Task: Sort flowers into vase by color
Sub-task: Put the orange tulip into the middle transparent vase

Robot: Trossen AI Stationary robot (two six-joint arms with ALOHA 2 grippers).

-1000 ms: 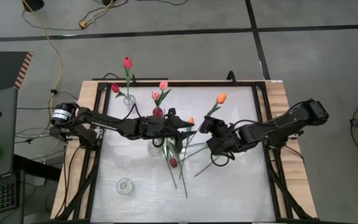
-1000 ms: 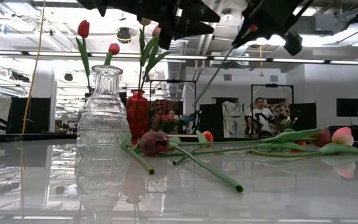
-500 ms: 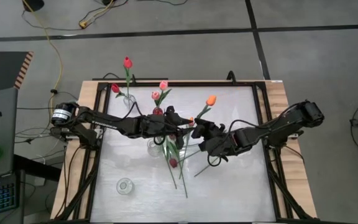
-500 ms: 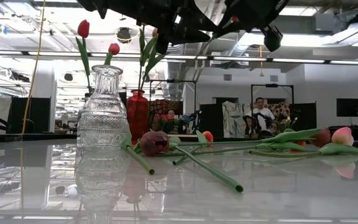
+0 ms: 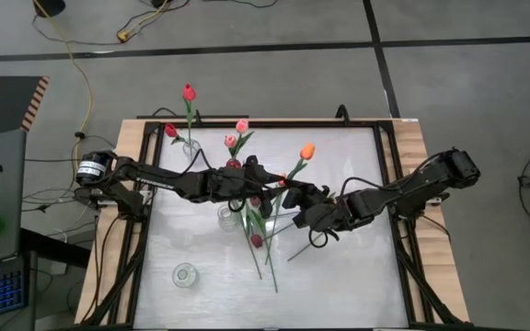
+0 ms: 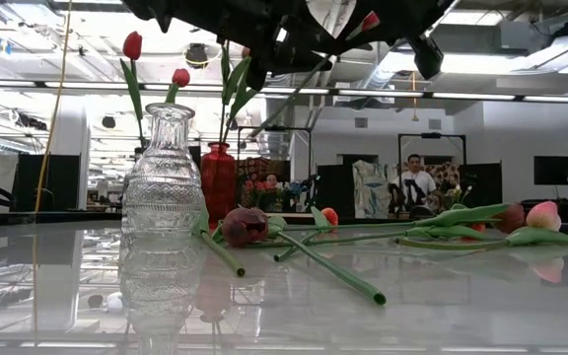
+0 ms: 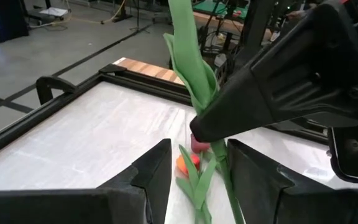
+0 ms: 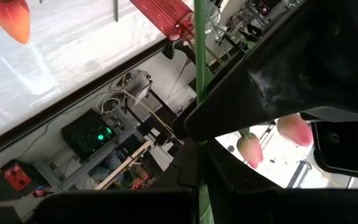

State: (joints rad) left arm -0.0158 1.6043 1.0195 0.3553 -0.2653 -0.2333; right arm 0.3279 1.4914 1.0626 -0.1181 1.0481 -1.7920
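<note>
An orange tulip [image 5: 307, 150] is up in the air above the table's middle, with my right gripper [image 5: 290, 188] shut on its green stem [image 8: 199, 62]. My left gripper [image 7: 197, 152] faces it from the left, open, with one finger on either side of that stem [image 7: 219, 165]; I cannot tell whether they touch it. Two red tulips stand in a clear vase [image 5: 191, 147], and two pink ones in a red vase [image 5: 235, 165]. Several more tulips [image 5: 265, 237] lie flat on the table. My right gripper pinches the tulip's stem [image 8: 199, 134] between its two fingers, some way below the head, at the base of the leaf. The fingers come nearly level from the table's right side and lie across the stem. The tulip is lifted clear and tilted, with its head [image 6: 370, 20] uppermost and its lower stem [image 6: 264, 108] slanting down.
A tall clear vase [image 6: 163, 187] stands under my left arm, and a small clear vase [image 5: 184, 274] sits near the front left. A black frame [image 5: 386, 175] edges the white table. A person [image 6: 414, 182] sits in the room beyond.
My right gripper has moved toward the table's left, up to my left gripper, and its wrist has turned. The orange tulip went with it and tipped, its head swinging left and higher. Its stem now stands between my left gripper's open fingers.
</note>
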